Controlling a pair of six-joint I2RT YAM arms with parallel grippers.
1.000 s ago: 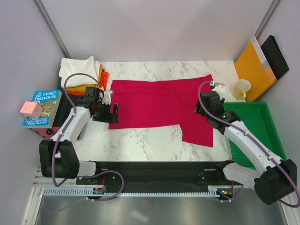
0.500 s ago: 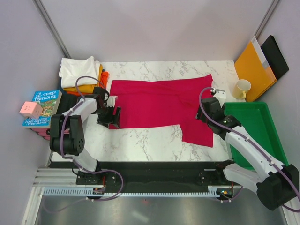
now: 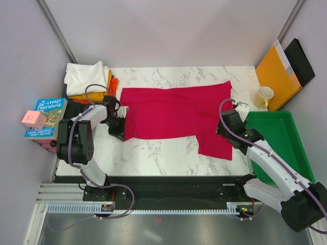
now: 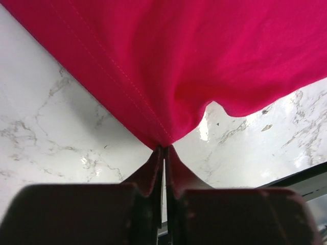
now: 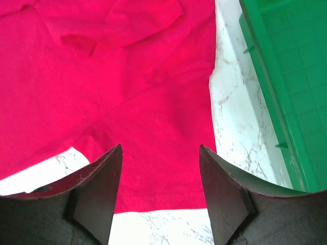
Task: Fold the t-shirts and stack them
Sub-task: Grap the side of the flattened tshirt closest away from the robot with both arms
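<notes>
A large crimson red t-shirt point(image 3: 173, 109) lies spread across the marble table, one part reaching toward the near right. My left gripper point(image 3: 119, 130) is at its near-left corner. In the left wrist view the left gripper point(image 4: 163, 148) is shut on the red t-shirt point(image 4: 204, 56), pinching a hem corner that puckers up from the table. My right gripper point(image 3: 225, 130) hovers over the shirt's right side. In the right wrist view the right gripper point(image 5: 160, 149) is open, with flat red t-shirt point(image 5: 127, 92) between and beyond its fingers. Folded white point(image 3: 84, 74) and yellow-orange point(image 3: 88, 96) t-shirts are stacked at the far left.
A green tray point(image 3: 280, 145) stands to the right, its wall point(image 5: 265, 92) close beside the right gripper. A mug point(image 3: 264, 96), an orange envelope point(image 3: 277, 74) and a black folder point(image 3: 301, 61) sit at the far right. A book point(image 3: 47, 116) and pink cube point(image 3: 33, 120) lie left.
The left gripper has swung in to the shirt's near-left corner and shut on the hem. The right arm has shifted slightly to the right and nearer, still open.
</notes>
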